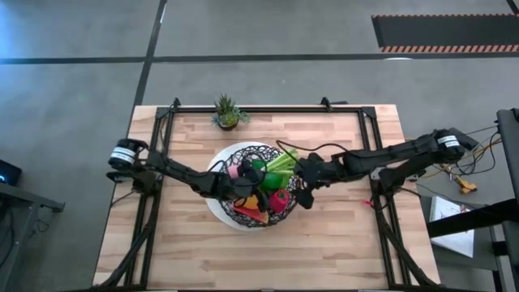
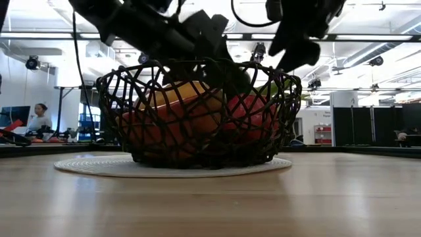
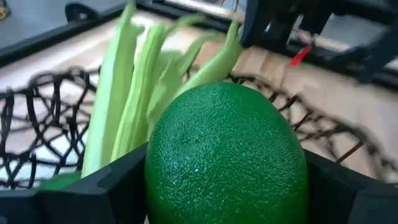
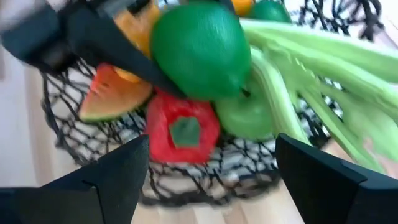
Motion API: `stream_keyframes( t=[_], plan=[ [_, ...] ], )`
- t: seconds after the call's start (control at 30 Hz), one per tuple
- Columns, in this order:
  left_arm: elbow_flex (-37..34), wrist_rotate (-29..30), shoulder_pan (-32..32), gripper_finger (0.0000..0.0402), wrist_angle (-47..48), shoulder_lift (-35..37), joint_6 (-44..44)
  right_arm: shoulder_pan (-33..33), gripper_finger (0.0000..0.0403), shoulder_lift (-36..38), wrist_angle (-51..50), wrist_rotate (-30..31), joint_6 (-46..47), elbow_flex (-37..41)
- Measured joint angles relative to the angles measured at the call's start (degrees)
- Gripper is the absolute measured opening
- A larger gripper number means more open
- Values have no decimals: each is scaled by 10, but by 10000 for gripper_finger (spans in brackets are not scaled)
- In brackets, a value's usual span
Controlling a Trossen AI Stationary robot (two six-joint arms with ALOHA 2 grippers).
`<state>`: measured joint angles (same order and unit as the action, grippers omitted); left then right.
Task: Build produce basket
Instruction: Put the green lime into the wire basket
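The black wire basket [image 1: 229,159] stands on its round white base [image 2: 85,164] at the table's middle. In it lie a green celery stalk [image 4: 311,68], a red pepper [image 4: 183,130], a watermelon slice [image 4: 115,93], a green apple [image 4: 245,118] and orange pieces [image 1: 251,203]. My left gripper [image 1: 250,180] reaches into the basket from the left and is opening around a round dark-green fruit [image 3: 227,155], which also shows in the right wrist view [image 4: 202,50]. My right gripper [image 1: 304,193] is open and empty at the basket's right rim; its fingers [image 4: 124,174] point at the basket. My left gripper has the green fruit between its two fingers, one on each opposite side [image 3: 152,177]. The fingers come slanting down from the table's left. The fruit sits inside the basket above the pepper and the apple; whether it rests on them I cannot tell.
A small spiky potted plant [image 1: 227,112] stands at the table's far edge, behind the basket. Black frame rails [image 1: 162,122] run along the table's left, far and right sides. A person [image 2: 39,118] sits in the room beyond the table.
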<state>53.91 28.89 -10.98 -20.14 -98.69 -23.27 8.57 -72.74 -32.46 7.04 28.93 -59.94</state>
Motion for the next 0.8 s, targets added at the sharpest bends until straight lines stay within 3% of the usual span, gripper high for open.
stream_keyframes(
  t=[0.17,0.37,0.53,0.8],
  plan=[
    [3,-22,7,292,-2,-18,-2,-10,327,-5,60,0,0,19],
    [2,-79,21,295,-2,-16,-3,-11,327,-5,63,2,-1,15],
    [2,-153,41,323,-3,-14,-2,-11,327,-4,62,3,-4,14],
    [2,-199,63,340,21,-1,45,-11,327,-4,61,4,-12,14]
  ],
)
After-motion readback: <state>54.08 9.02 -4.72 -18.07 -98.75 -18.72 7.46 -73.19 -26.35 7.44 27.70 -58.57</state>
